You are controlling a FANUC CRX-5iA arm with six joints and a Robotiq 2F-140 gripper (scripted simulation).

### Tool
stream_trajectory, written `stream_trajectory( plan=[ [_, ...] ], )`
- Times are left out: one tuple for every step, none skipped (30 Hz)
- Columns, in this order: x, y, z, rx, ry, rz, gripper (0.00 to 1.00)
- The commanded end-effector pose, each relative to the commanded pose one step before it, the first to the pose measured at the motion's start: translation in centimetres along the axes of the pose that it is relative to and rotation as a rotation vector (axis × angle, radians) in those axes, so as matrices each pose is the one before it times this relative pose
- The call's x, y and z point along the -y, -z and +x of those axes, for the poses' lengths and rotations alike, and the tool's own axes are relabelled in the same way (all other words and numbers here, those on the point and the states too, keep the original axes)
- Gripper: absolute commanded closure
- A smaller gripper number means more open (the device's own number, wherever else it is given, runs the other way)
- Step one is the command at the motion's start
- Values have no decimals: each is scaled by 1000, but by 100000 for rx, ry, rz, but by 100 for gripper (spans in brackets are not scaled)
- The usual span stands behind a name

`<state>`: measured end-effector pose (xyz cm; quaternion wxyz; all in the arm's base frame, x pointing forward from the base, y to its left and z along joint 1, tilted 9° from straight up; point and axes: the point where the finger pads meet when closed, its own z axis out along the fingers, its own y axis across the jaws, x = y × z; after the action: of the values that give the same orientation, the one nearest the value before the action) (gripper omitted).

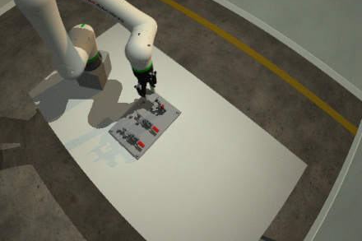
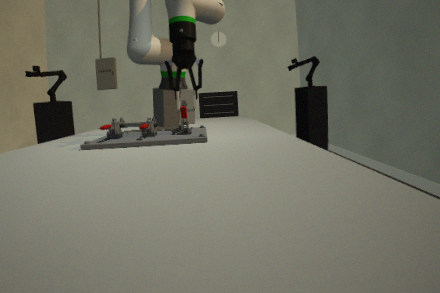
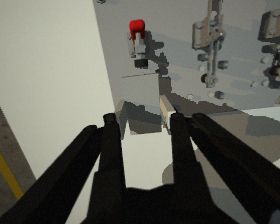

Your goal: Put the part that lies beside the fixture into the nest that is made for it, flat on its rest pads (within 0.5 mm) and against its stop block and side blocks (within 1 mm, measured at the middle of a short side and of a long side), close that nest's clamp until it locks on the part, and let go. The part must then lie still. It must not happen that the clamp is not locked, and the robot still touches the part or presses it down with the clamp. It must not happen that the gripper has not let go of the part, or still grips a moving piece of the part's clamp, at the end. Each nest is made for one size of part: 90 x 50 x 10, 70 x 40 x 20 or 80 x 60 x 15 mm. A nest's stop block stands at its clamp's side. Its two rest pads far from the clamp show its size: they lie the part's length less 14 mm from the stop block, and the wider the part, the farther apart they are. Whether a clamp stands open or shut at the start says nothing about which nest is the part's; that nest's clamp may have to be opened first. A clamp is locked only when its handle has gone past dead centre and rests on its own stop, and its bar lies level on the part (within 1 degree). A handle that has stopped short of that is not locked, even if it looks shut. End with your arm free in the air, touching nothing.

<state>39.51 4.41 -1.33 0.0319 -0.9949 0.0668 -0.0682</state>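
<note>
My gripper (image 3: 142, 105) is shut on the grey rectangular part (image 3: 141, 99), gripping it across its width between the two finger pads. I hold it in the air over the end of the grey fixture plate (image 1: 145, 126) nearest the robot base, just above the end nest. That nest's clamp has its red handle (image 3: 137, 27) standing upright, which also shows in the exterior view (image 2: 184, 112). The gripper (image 2: 185, 88) hangs straight down on the robot's side of this clamp. The other two clamps' red handles (image 2: 145, 126) (image 2: 105, 127) lie low. The held part hides part of the nest below it.
The fixture plate sits on a white table top (image 1: 197, 157), with the robot's pedestal (image 1: 96, 71) close behind it. Black camera stands (image 2: 311, 111) (image 2: 52, 116) stand off the table at both sides. A yellow floor line (image 1: 255, 54) runs beyond the table.
</note>
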Motion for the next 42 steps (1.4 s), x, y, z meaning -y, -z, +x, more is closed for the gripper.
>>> stream_trajectory(
  plan=[
    [3, 5, 19, -35, 0, 2, 100],
    [0, -9, 0, 0, 0, 0, 100],
    [0, 0, 0, 0, 0, 0, 100],
    [0, 0, 0, 0, 0, 0, 100],
    [0, -14, 1, 0, 0, 0, 100],
    [0, -20, 1, 0, 0, 0, 100],
    [0, -27, 1, 0, 0, 0, 100],
    [0, -35, 1, 0, 0, 0, 100],
    [0, -43, 2, 0, 0, 0, 100],
    [0, -51, 2, 0, 0, 0, 100],
    [0, -60, 2, 0, 0, 0, 100],
    [0, -69, 3, 0, 0, 0, 100],
    [0, -78, 3, 0, 0, 0, 100],
    [0, -88, 3, 0, 0, 0, 100],
    [0, -96, 4, 0, 0, 0, 100],
    [0, -104, 4, 0, 0, 0, 100],
    [0, -113, 4, 0, 0, 0, 100],
    [0, -121, 4, 0, 0, 0, 100],
    [0, -128, 5, 0, 0, 0, 100],
    [0, 0, 0, 0, 0, 0, 100],
    [0, 0, 0, 0, 0, 0, 100],
    [0, -135, 5, 0, 0, 0, 100],
    [0, -142, 5, 0, 0, 0, 100],
    [-1, -148, 5, 0, 0, 0, 100],
    [0, -152, 6, 0, 0, 0, 100],
    [0, -157, 6, 0, 0, 0, 100],
    [-1, -161, 5, 0, 0, 0, 100],
    [0, -163, 7, 0, 0, 0, 100],
    [0, -166, 6, 0, 0, 0, 100],
    [-1, -168, 6, 0, 0, 0, 100],
    [0, -168, 7, 0, 0, 0, 100],
    [0, -168, 6, 0, 0, 0, 100],
    [-1, -168, 6, 0, 0, 0, 100],
    [0, -166, 7, 0, 0, 0, 100],
    [0, -164, 6, 0, 0, 0, 100],
    [-1, -162, 6, 0, 0, 0, 100],
    [0, 0, 0, 0, 0, 0, 100],
    [0, 0, 0, 0, 0, 0, 100],
    [0, -157, 6, 0, 0, 0, 100],
    [0, -154, 6, 0, 0, 0, 100],
    [-1, -149, 5, 0, 0, 0, 100],
    [0, -143, 6, 0, 0, 0, 100]
  ],
)
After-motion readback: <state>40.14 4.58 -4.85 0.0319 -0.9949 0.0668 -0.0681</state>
